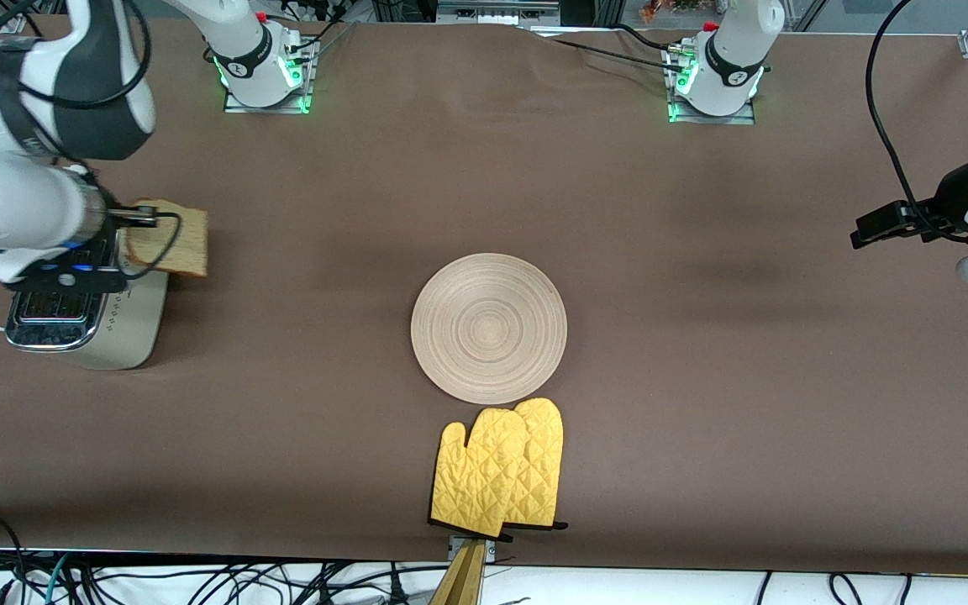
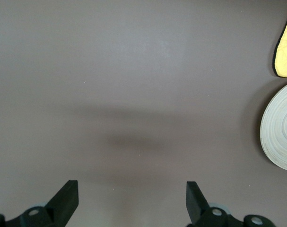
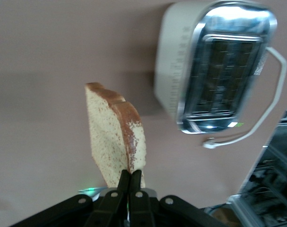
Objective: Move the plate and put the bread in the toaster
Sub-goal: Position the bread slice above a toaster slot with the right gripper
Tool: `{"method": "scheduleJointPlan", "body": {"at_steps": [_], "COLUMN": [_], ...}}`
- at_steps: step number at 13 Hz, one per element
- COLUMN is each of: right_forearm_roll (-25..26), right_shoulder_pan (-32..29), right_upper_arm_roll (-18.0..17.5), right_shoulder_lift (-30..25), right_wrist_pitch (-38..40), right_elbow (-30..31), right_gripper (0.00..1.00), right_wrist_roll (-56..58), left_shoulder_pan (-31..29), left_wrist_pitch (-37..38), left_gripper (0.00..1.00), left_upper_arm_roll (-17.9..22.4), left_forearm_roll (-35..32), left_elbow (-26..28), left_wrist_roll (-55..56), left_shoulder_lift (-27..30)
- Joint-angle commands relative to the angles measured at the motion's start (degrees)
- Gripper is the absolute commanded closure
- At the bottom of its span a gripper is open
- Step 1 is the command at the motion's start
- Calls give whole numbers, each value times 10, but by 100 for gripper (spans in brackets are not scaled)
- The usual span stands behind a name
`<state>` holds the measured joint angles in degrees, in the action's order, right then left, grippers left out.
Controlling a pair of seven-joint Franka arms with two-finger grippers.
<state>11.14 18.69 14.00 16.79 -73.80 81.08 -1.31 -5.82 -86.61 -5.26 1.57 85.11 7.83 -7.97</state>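
— Front view: where's the bread [image 1: 171, 239]?
— Clamped in the right gripper [image 1: 127, 244], over the table beside the toaster [image 1: 85, 323]; plate [image 1: 489, 328] mid-table, touching yellow oven mitts [image 1: 501, 479].
— Left wrist view?
— Left gripper [image 2: 132, 201] waits, jaws apart, holding nothing.
— Right wrist view?
— Fingers pinch the slice's edge.

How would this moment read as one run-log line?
right gripper: shut on bread, beside toaster | left gripper: open, waiting | plate: bare
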Motion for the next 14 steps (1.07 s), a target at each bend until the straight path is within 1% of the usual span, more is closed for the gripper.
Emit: {"method": "scheduleJointPlan", "body": {"at_steps": [1, 2, 4, 6, 10, 14], "right_forearm_roll": [27, 33, 50, 70, 71, 72], "right_shoulder_pan": [3, 3, 2, -13, -57, -73], "right_upper_arm_roll": [56, 77, 101, 103, 103, 103], "right_shoulder_lift": [-10, -6, -4, -2, 20, 42], "right_wrist_pitch": [12, 7, -12, -32, -83, -110], "right_elbow": [-7, -7, -7, -7, -6, -6], "right_gripper": [100, 100, 100, 100, 100, 100], "right_wrist_roll": [80, 99, 122, 139, 171, 173], "left_shoulder_pan": [-6, -6, -6, -6, -5, -5], "left_wrist_pitch": [14, 16, 21, 21, 22, 23], "left_gripper": [0, 0, 0, 0, 0, 0], "left_upper_arm_roll": [-6, -6, -6, -6, -6, -6], "left_forearm_roll": [9, 9, 9, 9, 8, 8], "left_elbow": [-12, -12, -13, -13, -13, -13], "left_wrist_roll": [5, 5, 5, 5, 5, 5], "left_shoulder_lift": [-5, -5, -5, -12, -13, -13]}}
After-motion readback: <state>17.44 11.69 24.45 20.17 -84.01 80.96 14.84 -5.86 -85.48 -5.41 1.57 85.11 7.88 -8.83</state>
